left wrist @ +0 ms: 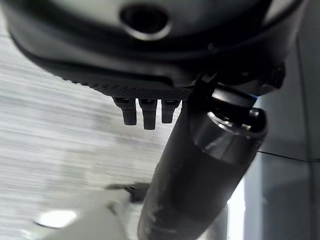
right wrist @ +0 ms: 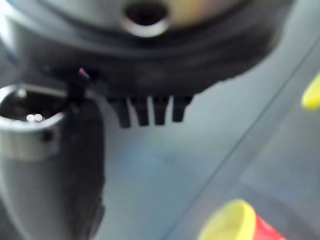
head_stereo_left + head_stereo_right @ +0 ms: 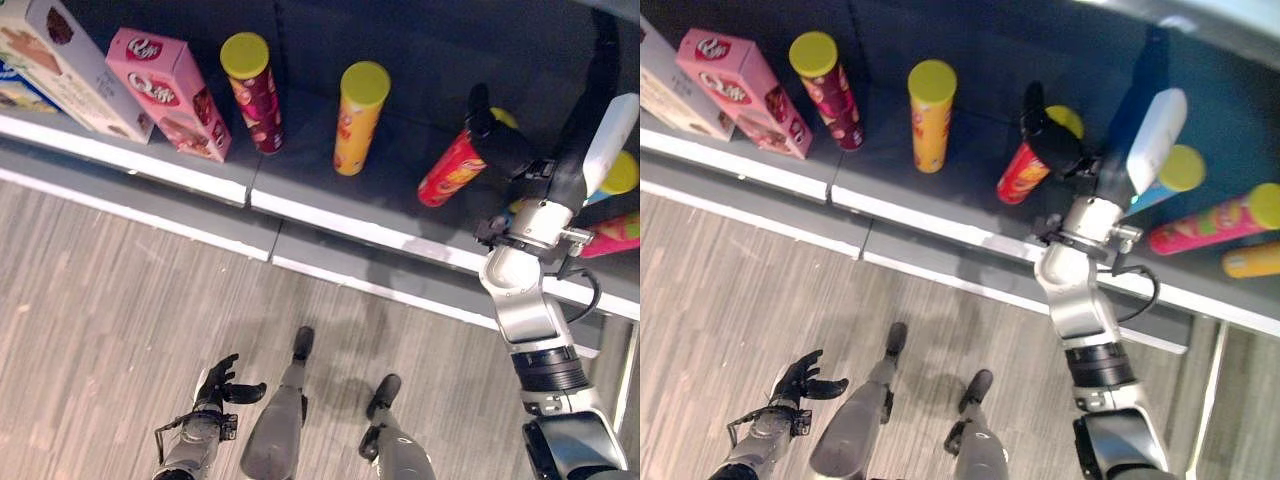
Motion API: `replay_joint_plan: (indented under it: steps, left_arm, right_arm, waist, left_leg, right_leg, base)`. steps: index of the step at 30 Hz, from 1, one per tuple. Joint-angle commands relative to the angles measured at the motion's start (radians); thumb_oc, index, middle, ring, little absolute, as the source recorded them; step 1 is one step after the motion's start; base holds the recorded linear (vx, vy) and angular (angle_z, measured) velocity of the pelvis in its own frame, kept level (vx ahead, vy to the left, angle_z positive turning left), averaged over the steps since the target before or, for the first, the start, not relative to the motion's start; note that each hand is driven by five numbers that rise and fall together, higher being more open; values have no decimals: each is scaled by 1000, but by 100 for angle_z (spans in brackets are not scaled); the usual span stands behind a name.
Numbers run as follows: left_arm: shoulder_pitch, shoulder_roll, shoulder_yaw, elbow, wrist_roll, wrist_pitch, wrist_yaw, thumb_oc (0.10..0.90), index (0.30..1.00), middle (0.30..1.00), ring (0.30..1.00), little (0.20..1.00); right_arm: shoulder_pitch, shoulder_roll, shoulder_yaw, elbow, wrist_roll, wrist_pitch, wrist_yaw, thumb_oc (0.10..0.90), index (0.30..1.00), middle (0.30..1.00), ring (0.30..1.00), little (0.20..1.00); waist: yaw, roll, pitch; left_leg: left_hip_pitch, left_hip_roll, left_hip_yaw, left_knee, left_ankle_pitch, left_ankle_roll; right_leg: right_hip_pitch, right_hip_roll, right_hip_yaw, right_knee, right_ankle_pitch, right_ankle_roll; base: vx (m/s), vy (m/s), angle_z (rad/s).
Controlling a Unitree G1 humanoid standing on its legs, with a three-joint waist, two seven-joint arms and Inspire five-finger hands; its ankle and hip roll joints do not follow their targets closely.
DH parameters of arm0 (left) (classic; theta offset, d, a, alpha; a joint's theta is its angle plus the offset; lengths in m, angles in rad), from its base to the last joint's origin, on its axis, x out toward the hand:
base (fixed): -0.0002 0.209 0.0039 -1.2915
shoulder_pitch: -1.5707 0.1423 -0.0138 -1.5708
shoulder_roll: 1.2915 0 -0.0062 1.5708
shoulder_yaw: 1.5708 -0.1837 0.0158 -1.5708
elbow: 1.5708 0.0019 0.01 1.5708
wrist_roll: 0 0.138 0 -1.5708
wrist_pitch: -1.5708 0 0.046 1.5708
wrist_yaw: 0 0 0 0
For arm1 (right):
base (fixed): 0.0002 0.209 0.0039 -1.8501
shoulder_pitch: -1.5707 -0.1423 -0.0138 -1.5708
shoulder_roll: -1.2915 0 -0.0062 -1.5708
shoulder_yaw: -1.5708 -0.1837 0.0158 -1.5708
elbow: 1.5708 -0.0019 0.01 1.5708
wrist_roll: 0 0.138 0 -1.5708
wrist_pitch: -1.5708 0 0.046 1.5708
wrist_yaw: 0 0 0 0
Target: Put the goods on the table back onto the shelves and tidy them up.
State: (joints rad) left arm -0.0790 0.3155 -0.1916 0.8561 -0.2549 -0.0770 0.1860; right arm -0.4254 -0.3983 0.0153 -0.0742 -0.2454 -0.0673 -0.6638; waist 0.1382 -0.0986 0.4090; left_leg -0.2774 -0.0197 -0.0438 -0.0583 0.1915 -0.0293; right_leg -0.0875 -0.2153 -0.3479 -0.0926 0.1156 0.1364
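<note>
Most of the goods look already back on the dark shelf (image 3: 300, 150): a white box (image 3: 60, 60) and a pink box (image 3: 170, 90) stand at the left, a maroon can (image 3: 255, 95) and an orange can (image 3: 358, 118) with yellow lids stand just beside them, and a red can (image 3: 452, 168) stands further along. The right hand (image 3: 1080, 150) reaches in over the shelf right next to that red can; its thumb points up past the can's lid, and the right wrist view shows the fingers (image 2: 147, 110) straight over bare shelf with the yellow-lidded can beyond them, so the hand is open and grasps nothing. Whether it touches the can I cannot tell. On the far right a blue can (image 3: 1160, 185) stands half hidden behind the arm, while a pink can (image 3: 1215, 222) and an orange-yellow can (image 3: 1252, 262) stand upright, so my judgement is that what is left is at most light tidying: no can needs righting. The left hand (image 3: 222, 382) hangs low over the floor, fingers loosely spread, holding nothing. The shelf has a pale front edge (image 3: 340, 225) and the room has a grey wood-grain plank floor (image 3: 110, 290)
</note>
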Motion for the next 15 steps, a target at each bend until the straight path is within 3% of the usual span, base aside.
replay_joint_plan:
  steps: [1,3,6,9,12,15]
  left_arm:
    - [49,34,26,33,-18,6,-46,800,900,900,900,900]
    - [56,47,59,34,-13,14,-93,800,900,900,900,900]
    - [68,57,94,31,-16,16,-143,800,900,900,900,900]
    - [87,61,119,42,5,14,-189,800,900,900,900,900]
    - [99,58,130,54,18,11,-216,800,900,900,900,900]
    - [116,53,146,71,33,5,-242,800,900,900,900,900]
  right_arm:
    - [81,-42,-37,-53,427,-221,297,800,900,900,900,900]
    - [178,-70,-40,-55,656,-246,484,800,900,900,900,900]
    - [303,-84,-24,-35,878,-201,682,800,900,900,900,900]
    - [399,-132,-7,-13,981,-130,835,800,900,900,900,900]
    - [456,-147,2,32,1003,-85,896,800,900,900,900,900]
    - [537,-155,68,248,900,-25,953,800,900,900,900,900]
  waist:
    - [-39,-4,-143]
    - [-57,-16,-169]
    - [-80,-31,-203]
    - [-107,-39,-245]
    - [-124,-42,-269]
    - [-168,-41,-313]
  left_leg:
    - [60,33,-36,-20,-101,-29]
    - [88,42,-14,-23,-108,-33]
    - [127,57,19,-28,-119,-40]
    - [172,74,60,-29,-134,-44]
    - [207,84,92,-29,-147,-45]
    - [261,101,156,-29,-164,-47]
  right_leg:
    - [19,-77,-8,9,25,85]
    - [30,-67,4,7,19,84]
    - [45,-56,26,5,18,82]
    - [56,-46,57,5,15,82]
    - [64,-42,84,5,14,82]
    - [67,-33,145,5,15,80]
  base:
    - [39,3,-37]
    - [56,3,-32]
    - [61,-9,-37]
    - [70,2,-50]
    - [58,-2,-63]
    - [48,-29,-64]
